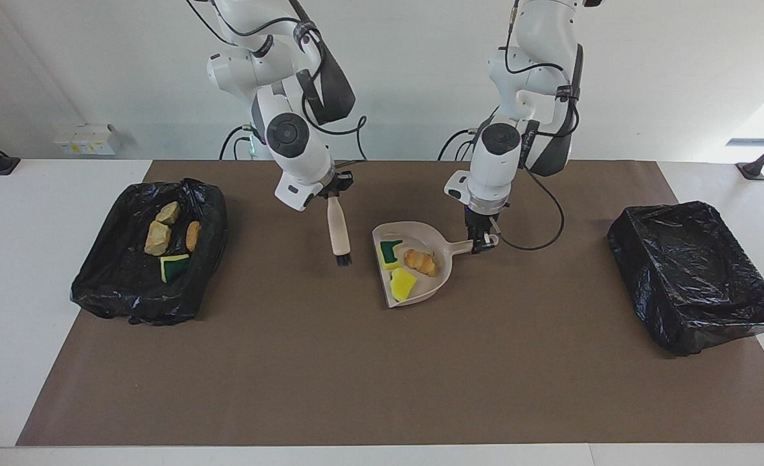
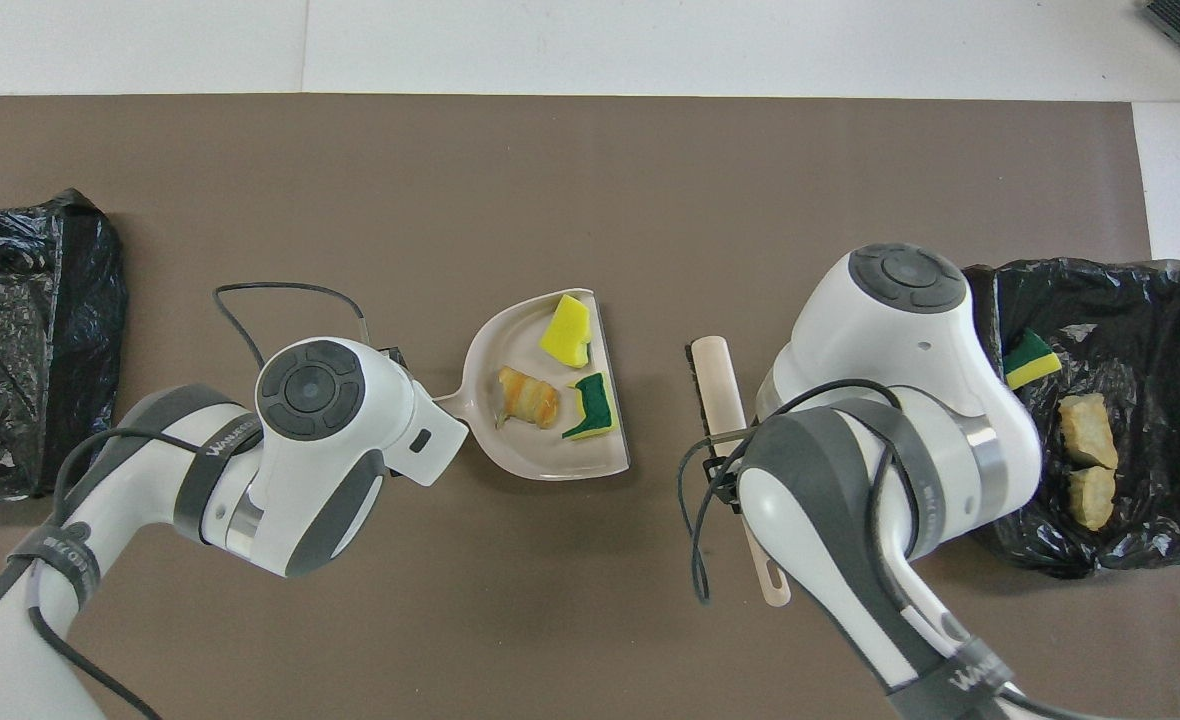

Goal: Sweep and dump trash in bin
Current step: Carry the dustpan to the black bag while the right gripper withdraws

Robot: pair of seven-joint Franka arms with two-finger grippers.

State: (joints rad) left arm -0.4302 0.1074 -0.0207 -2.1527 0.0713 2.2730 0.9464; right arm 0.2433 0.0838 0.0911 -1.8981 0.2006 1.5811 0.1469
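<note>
A beige dustpan point(image 1: 439, 249) point(image 2: 550, 455) lies low over the middle of the brown mat, and I cannot tell if it touches. It holds three scraps of trash: a yellow sponge piece point(image 1: 403, 283) point(image 2: 567, 330), a green-backed piece point(image 1: 392, 251) point(image 2: 593, 408) and a bread-like chunk point(image 1: 421, 261) point(image 2: 528, 397). My left gripper point(image 1: 483, 243) is shut on the dustpan's handle. My right gripper point(image 1: 335, 188) is shut on a wooden brush point(image 1: 338, 226) point(image 2: 715, 375). The brush hangs bristles down beside the pan's open edge. Several more scraps point(image 1: 157, 238) point(image 2: 1088, 430) lie in the black-bagged bin point(image 1: 110, 285) point(image 2: 1150, 300) at the right arm's end.
A second black-bagged bin point(image 1: 699, 323) point(image 2: 20, 340) stands at the left arm's end of the table. The brown mat point(image 1: 356, 375) covers most of the white table. Cables hang from both arms near the grippers.
</note>
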